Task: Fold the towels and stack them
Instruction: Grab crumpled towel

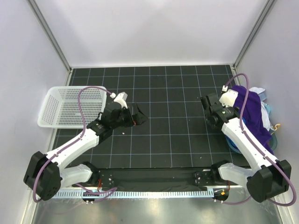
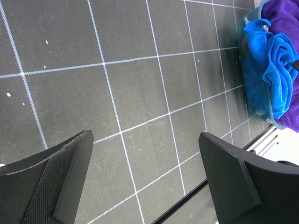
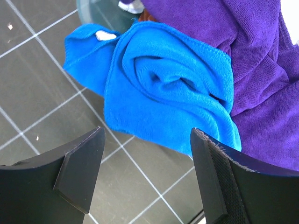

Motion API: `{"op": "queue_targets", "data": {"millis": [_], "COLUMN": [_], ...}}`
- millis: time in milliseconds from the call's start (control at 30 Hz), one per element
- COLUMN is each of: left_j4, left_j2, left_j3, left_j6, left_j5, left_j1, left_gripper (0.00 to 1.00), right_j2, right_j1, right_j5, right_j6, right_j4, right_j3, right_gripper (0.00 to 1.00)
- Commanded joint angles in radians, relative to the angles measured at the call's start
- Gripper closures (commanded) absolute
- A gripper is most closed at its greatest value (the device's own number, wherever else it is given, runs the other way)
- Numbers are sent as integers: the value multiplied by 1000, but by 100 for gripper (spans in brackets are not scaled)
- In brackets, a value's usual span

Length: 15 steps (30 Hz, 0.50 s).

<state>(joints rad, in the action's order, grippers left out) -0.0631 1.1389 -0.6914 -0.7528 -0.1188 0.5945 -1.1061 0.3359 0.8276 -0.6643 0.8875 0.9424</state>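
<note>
Three towels lie heaped at the right edge of the counter (image 1: 159,140), just beside the right arm. The purple towel (image 1: 252,112) is draped over the pile, its long axis running from the far side toward the near edge. The blue towel (image 3: 173,93) is bunched into a loose wad beneath it at the near end, with no clear axis and a stitched hem facing the open counter. A strip of the white towel (image 1: 267,120) shows on the outer side, too little to tell how it lies. The heap appears to sit in a translucent tub (image 2: 261,114).

The right gripper (image 3: 145,172) hangs over the blue towel with its fingers (image 3: 79,172) wide apart, holding nothing; whether they touch the cloth cannot be told. The left gripper (image 2: 145,172), equally spread and empty, hovers over bare gridded counter near the middle, well apart from the heap. A white perforated basket (image 1: 70,107) stands at the left edge.
</note>
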Motion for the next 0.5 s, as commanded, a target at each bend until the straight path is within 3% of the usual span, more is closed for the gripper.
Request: {"op": "queue_targets", "data": {"millis": [0,467], "left_j4": [59,82], "left_j2": [-4,-1], "left_j3": [10,18], "left_j6": [-2,1], "left_j5": [-24,-33], "left_j1": [2,2], "left_gripper": [1,1], "right_j2": [-37,-198], "right_j1": [-44,-64], "right_j5": [-7,-22], "right_j6": [12,35], "right_j4": [-84,-159], "right_j3": [25,62], "right_gripper": [20,24]}}
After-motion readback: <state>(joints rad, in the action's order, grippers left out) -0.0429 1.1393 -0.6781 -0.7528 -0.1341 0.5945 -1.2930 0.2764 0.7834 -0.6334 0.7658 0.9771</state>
